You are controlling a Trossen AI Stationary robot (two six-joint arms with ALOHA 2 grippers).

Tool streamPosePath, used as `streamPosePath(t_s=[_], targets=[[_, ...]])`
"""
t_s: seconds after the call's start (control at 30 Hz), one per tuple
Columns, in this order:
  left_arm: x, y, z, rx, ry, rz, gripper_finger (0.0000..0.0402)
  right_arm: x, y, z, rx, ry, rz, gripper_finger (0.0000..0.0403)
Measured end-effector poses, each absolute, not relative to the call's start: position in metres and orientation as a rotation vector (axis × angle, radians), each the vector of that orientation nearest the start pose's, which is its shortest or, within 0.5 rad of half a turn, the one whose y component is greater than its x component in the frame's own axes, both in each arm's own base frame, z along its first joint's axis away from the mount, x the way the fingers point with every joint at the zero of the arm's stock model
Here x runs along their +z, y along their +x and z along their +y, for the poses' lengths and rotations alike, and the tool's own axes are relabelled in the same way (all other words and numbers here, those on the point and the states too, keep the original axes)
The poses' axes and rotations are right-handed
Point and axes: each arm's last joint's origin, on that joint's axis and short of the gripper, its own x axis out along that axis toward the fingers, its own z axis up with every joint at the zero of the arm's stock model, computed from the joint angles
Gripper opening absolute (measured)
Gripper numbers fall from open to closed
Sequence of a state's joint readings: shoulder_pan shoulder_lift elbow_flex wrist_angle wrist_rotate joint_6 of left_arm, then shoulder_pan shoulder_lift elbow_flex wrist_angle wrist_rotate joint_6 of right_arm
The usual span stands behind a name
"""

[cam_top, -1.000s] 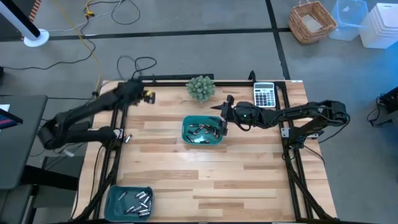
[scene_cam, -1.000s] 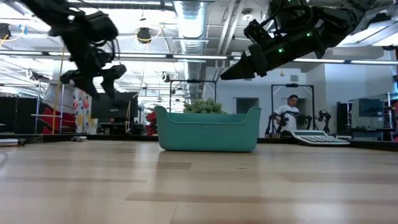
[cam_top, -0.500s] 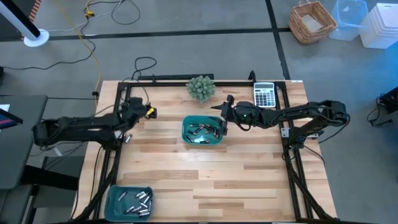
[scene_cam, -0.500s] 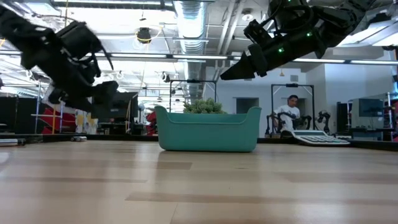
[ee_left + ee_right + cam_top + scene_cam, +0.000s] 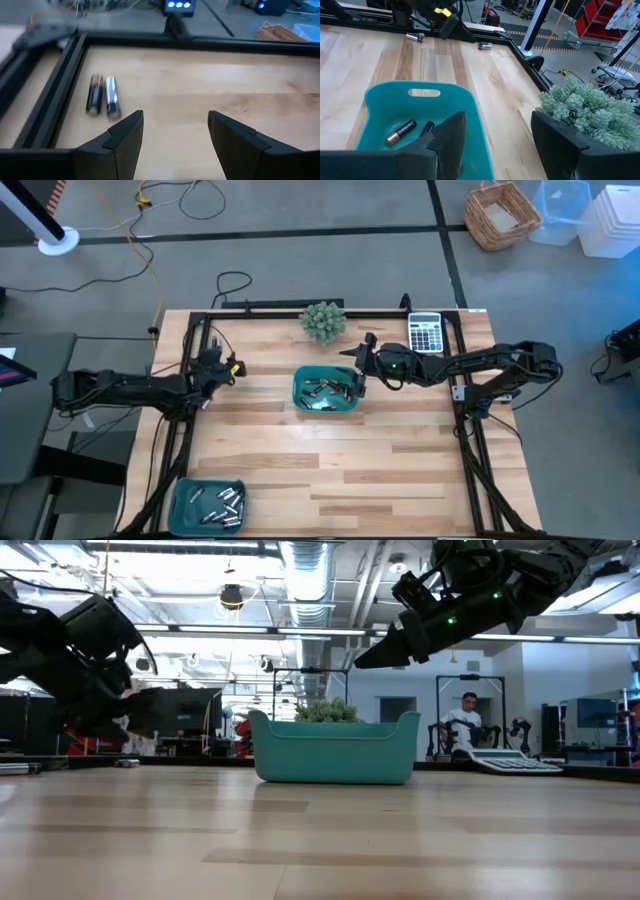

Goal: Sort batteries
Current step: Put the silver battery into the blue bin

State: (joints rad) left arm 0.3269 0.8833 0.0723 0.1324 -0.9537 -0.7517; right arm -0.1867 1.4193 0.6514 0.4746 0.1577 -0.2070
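grey calculator [image 5: 427, 334], small green plant [image 5: 323, 321], wicker basket [image 5: 503, 215]

This is a robotics lab or workshop. Beyond the left gripper [image 5: 150, 710], the low view opens onto a big industrial hall with exposed silver ducting [image 5: 310, 565] and strip lights overhead, metal racks, and a seated person [image 5: 463, 725] in the background past the right gripper [image 5: 375, 652]. From above, the wooden table [image 5: 330, 455] sits in a black metal frame on a grey concrete floor marked with dark tape lines, with loose cables [image 5: 150, 220] behind the left arm, and a wicker basket [image 5: 503, 215] and clear plastic bins [image 5: 585, 215] beyond the right arm.
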Motion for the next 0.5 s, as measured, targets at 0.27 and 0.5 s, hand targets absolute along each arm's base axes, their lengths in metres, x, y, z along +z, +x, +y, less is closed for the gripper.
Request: streamPosePath(t_s=[0.27,0.5], targets=[[0.108,0.106,0.070,1.452,-0.643,0.204,0.0217,0.210,0.284,-0.060,-0.317,-0.193,0.322,0.0240],[0.110,0.103,0.079,1.462,-0.626,0.212,0.0217,0.210,0.284,-0.060,-0.317,-0.190,0.324,0.0240]])
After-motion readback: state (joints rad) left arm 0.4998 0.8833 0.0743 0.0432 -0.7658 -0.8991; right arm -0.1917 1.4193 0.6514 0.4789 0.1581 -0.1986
